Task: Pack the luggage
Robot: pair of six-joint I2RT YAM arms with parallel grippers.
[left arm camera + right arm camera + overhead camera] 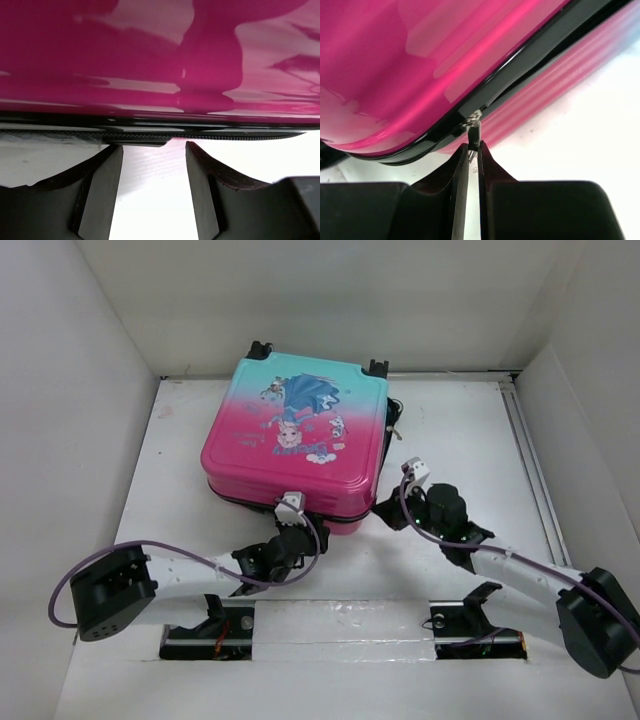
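The luggage [295, 435] is a small hard-shell suitcase, turquoise at the far end and pink at the near end, with a cartoon princess print. It lies flat and closed in the middle of the table. My left gripper [288, 508] is open at its near edge, jaws apart just below the black zipper trim [200, 135], holding nothing. My right gripper [392, 512] is at the near right corner, shut on the metal zipper pull [474, 131] that hangs from the black zipper line [520, 70].
White enclosure walls stand on the left, back and right. A metal rail [530, 460] runs along the table's right side. The suitcase's black wheels [378, 367] point toward the back wall. Two mounting plates [470, 625] sit at the near edge.
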